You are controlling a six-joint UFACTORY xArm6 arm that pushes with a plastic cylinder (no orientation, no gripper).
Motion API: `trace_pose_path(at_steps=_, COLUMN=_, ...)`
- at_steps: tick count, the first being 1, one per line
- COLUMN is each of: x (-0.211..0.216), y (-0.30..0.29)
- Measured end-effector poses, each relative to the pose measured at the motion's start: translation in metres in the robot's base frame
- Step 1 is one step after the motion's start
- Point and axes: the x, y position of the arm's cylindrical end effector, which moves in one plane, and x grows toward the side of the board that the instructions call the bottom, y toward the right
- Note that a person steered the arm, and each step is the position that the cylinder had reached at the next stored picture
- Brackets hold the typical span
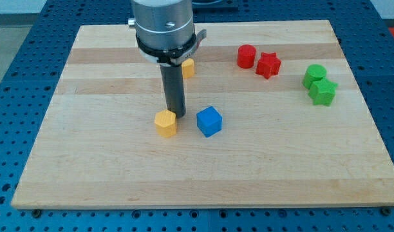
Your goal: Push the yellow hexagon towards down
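The yellow hexagon [165, 123] lies on the wooden board [120, 167] a little left of the middle. My tip [176, 114] stands at the hexagon's upper right edge, touching or nearly touching it. A blue cube [209, 121] sits just right of the tip. A second yellow block [188, 67] lies further up, partly hidden behind the rod.
A red cylinder [246, 56] and a red star [268, 65] lie at the upper right. A green cylinder [315, 75] and a green star [324, 92] lie at the right edge. The arm's grey housing [162, 26] hangs over the board's top.
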Motion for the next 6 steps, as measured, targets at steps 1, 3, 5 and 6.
trace_pose_path(at_steps=1, x=0.012, y=0.000)
trace_pose_path(at_steps=3, x=0.044, y=0.000)
trace_pose_path(at_steps=5, x=0.064, y=-0.012)
trace_pose_path(at_steps=6, x=0.074, y=-0.030)
